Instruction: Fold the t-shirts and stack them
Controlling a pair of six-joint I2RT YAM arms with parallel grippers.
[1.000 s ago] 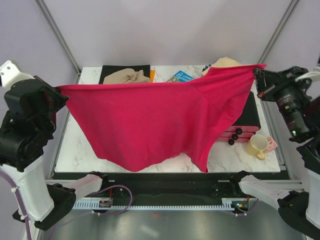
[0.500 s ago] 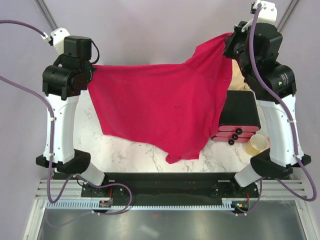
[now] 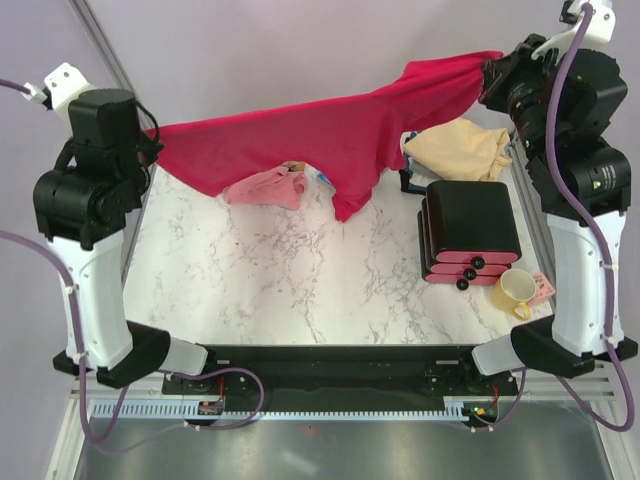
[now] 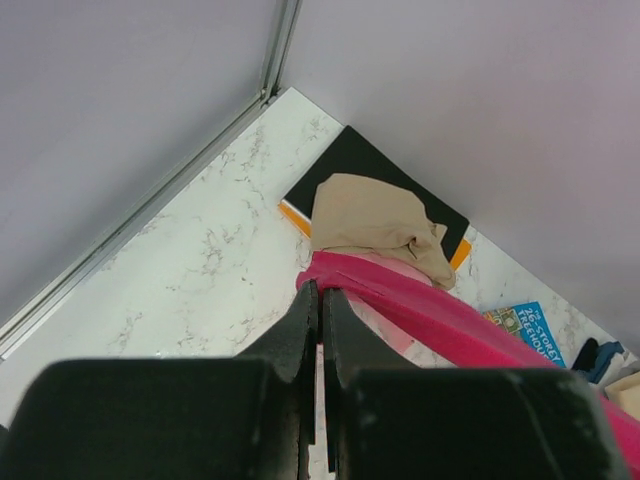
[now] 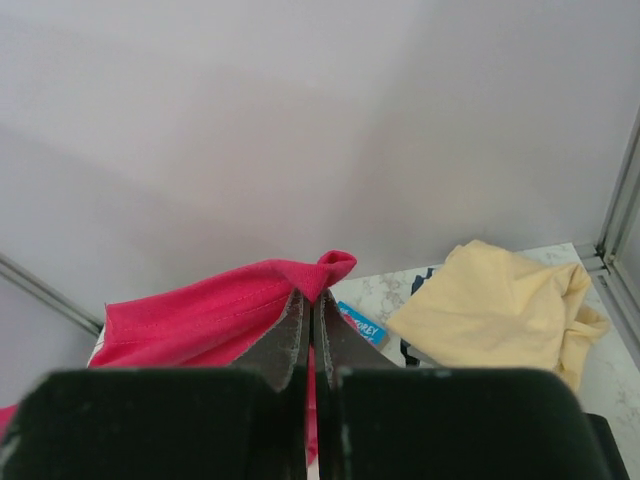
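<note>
Aloft, the crimson t-shirt [image 3: 320,135] hangs stretched sideways, sagging near its middle.

You're in a robot lab cell: plain lilac walls [image 3: 300,50], metal frame posts [image 3: 97,40], a marble-patterned table [image 3: 280,290] — and two arms, left arm [image 3: 90,250] and right arm [image 3: 575,250], bolted to a black base rail [image 3: 330,362] and trailing purple cables [image 3: 25,241].

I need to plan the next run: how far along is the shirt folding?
Nothing looks done: no folded shirt, no stack. In hand: the crimson shirt hangs stretched between the left gripper and right gripper, both shut on its edge. Left: the pink shirt, tan shirt and peach-cream shirt lie crumpled at the far side of the table.
</note>
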